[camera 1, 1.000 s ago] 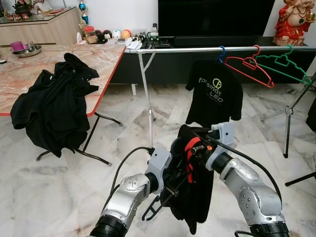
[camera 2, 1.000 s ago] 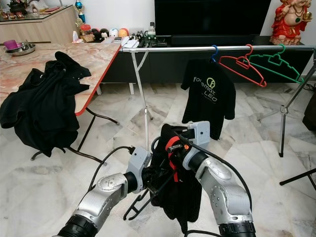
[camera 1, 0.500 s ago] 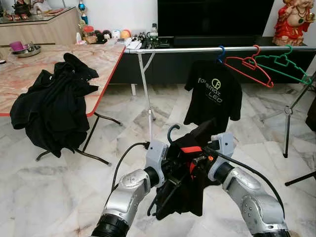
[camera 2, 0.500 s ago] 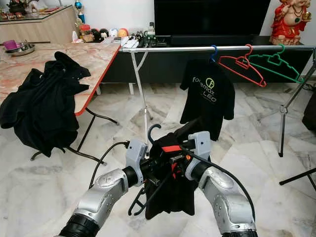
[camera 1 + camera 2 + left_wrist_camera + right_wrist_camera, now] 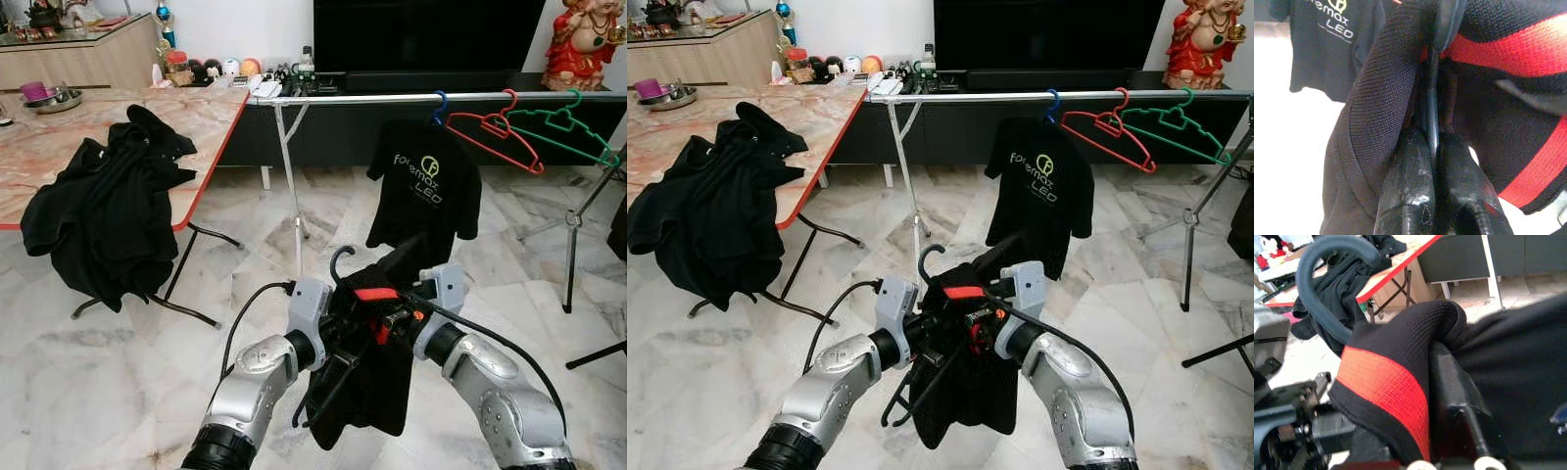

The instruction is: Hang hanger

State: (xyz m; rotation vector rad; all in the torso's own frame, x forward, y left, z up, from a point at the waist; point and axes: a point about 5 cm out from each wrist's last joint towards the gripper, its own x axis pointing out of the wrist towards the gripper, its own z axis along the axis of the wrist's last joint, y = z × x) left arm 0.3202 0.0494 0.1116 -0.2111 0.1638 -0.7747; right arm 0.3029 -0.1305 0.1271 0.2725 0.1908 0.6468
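A black jacket [image 5: 103, 220] lay draped over the marble table's [image 5: 211, 122] edge. The left gripper [image 5: 333, 345] pinched the black hanger [image 5: 336, 262], hook upward, and the right gripper [image 5: 384, 319] clamped the black-and-red shirt [image 5: 367, 382] on it, short of the rail [image 5: 392, 98].

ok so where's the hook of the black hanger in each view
Left eye view: hanger hook low centre, above the claws.
Right eye view: hanger hook low centre-left.
Left wrist view: can't tell; cloth covers it.
Right wrist view: hanger hook upper left.
Shared landmark: red collar band.
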